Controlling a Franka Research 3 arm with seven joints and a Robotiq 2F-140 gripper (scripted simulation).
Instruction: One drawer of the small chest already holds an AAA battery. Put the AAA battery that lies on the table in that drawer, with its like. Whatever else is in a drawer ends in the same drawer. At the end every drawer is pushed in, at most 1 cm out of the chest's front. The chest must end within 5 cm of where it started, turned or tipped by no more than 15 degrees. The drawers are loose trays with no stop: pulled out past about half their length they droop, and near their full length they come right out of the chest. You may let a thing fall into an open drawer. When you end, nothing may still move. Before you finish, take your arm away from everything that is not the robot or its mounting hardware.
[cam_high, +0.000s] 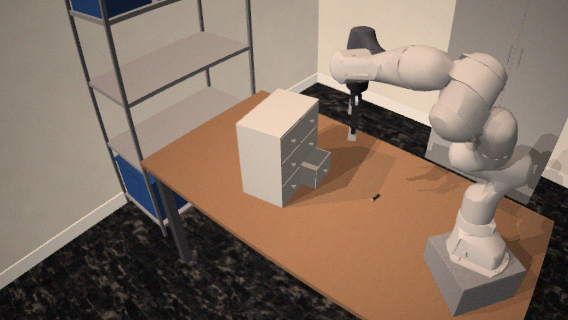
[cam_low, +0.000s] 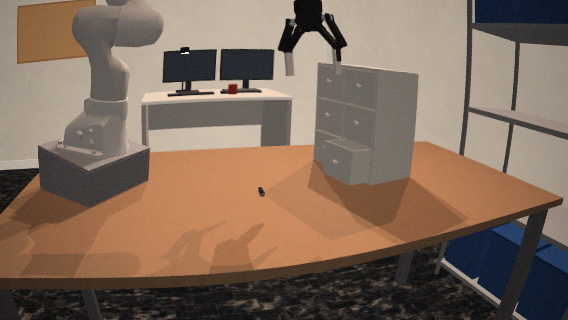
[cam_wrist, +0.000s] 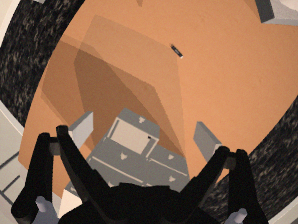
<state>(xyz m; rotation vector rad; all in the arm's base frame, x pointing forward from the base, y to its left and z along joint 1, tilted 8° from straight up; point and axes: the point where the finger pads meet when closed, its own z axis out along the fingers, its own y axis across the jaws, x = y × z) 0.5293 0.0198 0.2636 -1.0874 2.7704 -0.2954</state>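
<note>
Drawer (cam_high: 316, 165) contents out of view

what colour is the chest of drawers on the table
Pale grey-white all over, the chest shows best in the exterior view.

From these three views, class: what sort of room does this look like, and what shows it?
Probably an office or lab: a white desk with two dark monitors, a grey metal shelf unit, and a white robot arm on an orange-brown table.
</note>
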